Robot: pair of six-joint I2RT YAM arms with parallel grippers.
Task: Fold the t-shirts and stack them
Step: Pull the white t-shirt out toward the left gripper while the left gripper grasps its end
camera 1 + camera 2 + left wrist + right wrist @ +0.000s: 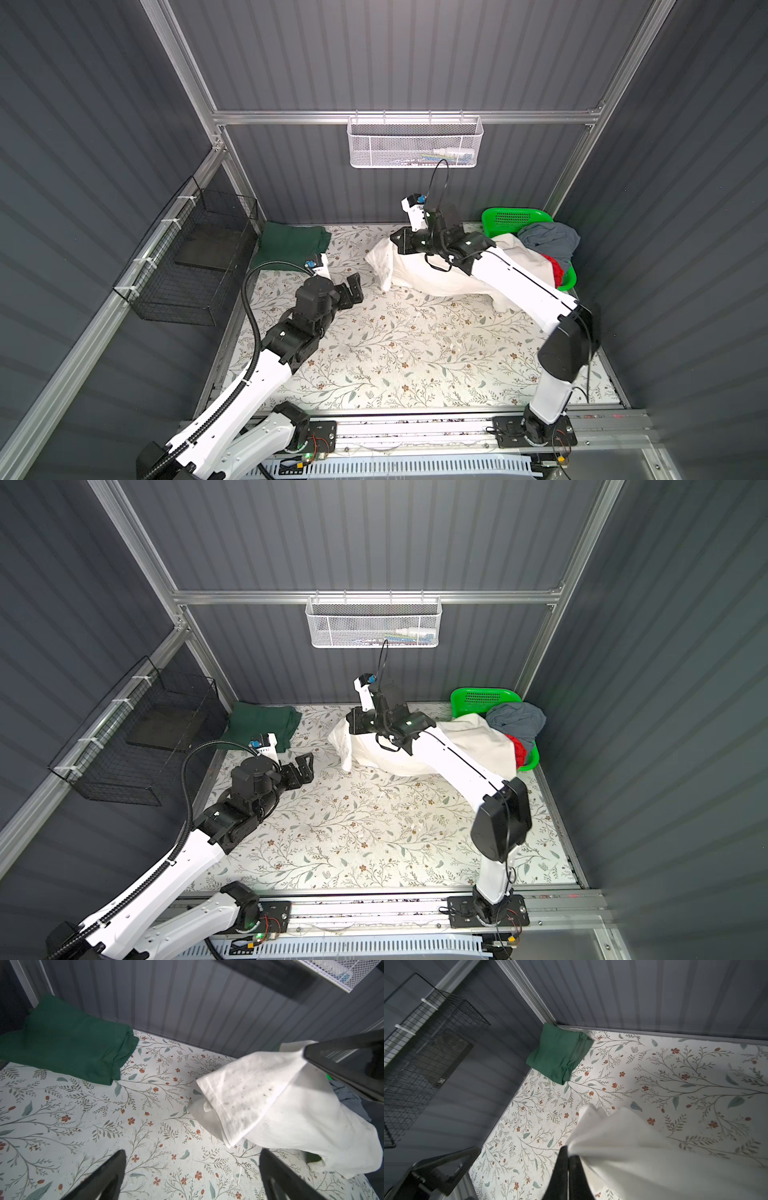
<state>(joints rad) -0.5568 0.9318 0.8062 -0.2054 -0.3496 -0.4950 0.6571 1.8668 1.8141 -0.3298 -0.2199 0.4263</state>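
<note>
right gripper (569, 1154) pinched shut on off-white shirt (399, 266) edge, held above bench (395, 353); rest trails right toward green basket (513, 216). left gripper (354, 286) wide, empty, just left of hanging corner: nearer arm. dark green shirt (291, 245) folded, far-left corner.

Your left arm reaches forward, elbow bent, its left gripper (356, 288) spread wide, while your right arm stretches far forward and inward, its right gripper (569, 1155) pinched tight on the off-white t-shirt (419, 274).
</note>
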